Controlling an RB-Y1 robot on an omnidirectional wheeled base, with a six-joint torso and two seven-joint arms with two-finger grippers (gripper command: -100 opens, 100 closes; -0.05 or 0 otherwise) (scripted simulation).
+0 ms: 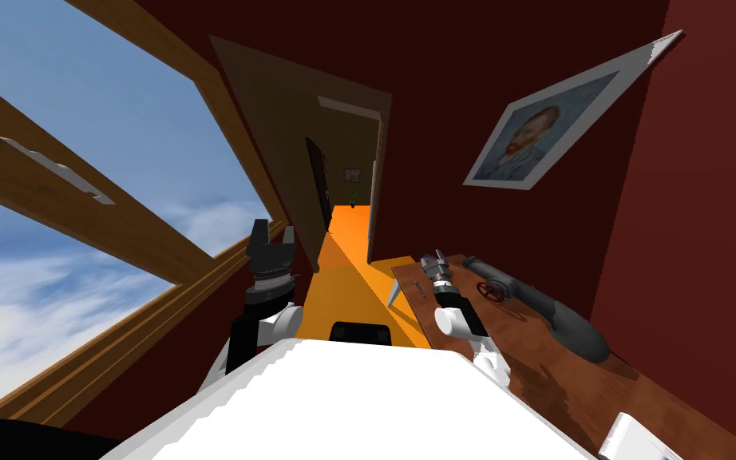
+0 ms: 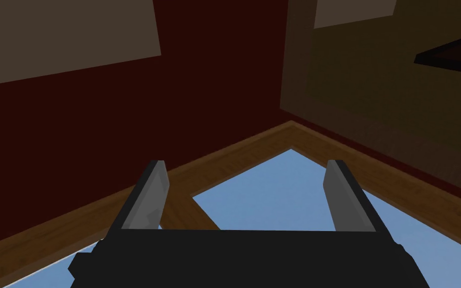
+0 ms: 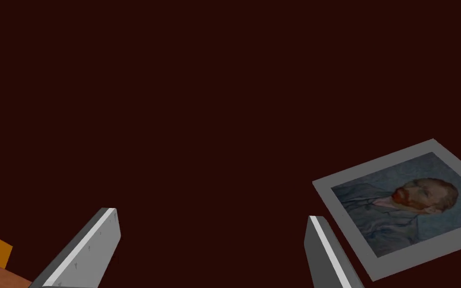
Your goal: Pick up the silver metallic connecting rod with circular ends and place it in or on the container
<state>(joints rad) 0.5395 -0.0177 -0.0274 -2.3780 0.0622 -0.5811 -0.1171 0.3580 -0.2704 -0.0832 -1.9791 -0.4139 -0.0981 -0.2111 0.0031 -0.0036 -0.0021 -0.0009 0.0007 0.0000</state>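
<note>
Brown wooden table [image 1: 534, 375], long dark grey object with red wheel [image 1: 558, 313] on it, white object [image 1: 634, 439] at its edge

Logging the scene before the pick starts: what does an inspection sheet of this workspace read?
Surface: brown wooden table on my right.
Job's things: thin grey sliver on the table by the right gripper, perhaps the rod, too small to tell; white thing at the table's near end, cut off.
Clutter: dark grey pipe-like piece with a red handwheel.
Grippers: left gripper open, raised beside the window; right gripper open, above the table.
Cables: nothing seen.
Surroundings: window, portrait on dark red wall, orange floor.
</note>
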